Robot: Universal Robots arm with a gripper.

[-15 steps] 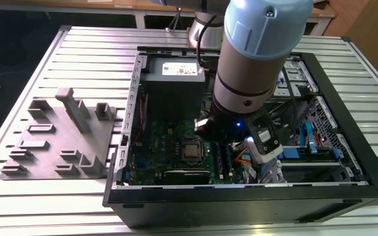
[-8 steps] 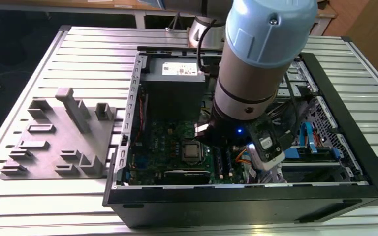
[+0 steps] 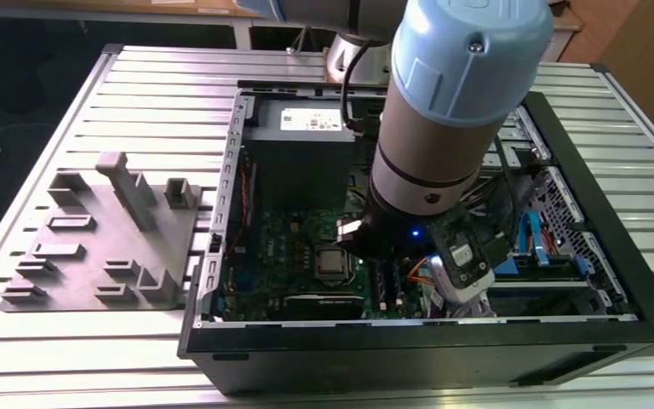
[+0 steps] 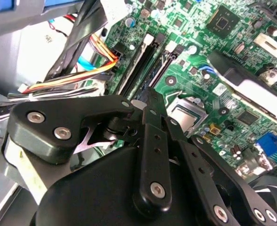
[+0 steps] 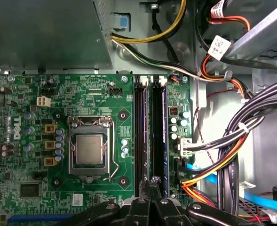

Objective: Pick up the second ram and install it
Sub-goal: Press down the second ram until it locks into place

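Note:
The second ram (image 5: 163, 136) is a thin dark blue strip standing on edge in a long black slot rail (image 5: 156, 122) of the green motherboard (image 5: 82, 89), on the side nearer the cable bundle. My gripper (image 5: 153, 181) is shut, its black fingertips pressed together just over one end of that rail. I cannot tell whether they touch the strip. In the second wrist view the gripper (image 4: 150, 94) points at the ends of the two parallel rails (image 4: 136, 66). In the exterior view the arm (image 3: 441, 111) reaches down into the open computer case (image 3: 418, 341).
A silver processor socket (image 5: 89, 150) lies beside the rails. The grey power supply box (image 5: 44, 33) sits beyond them. Bundles of black, orange, yellow and red cables (image 5: 232, 141) crowd the other side. A grey holder block (image 3: 100, 239) lies on the slatted table at the exterior view's left.

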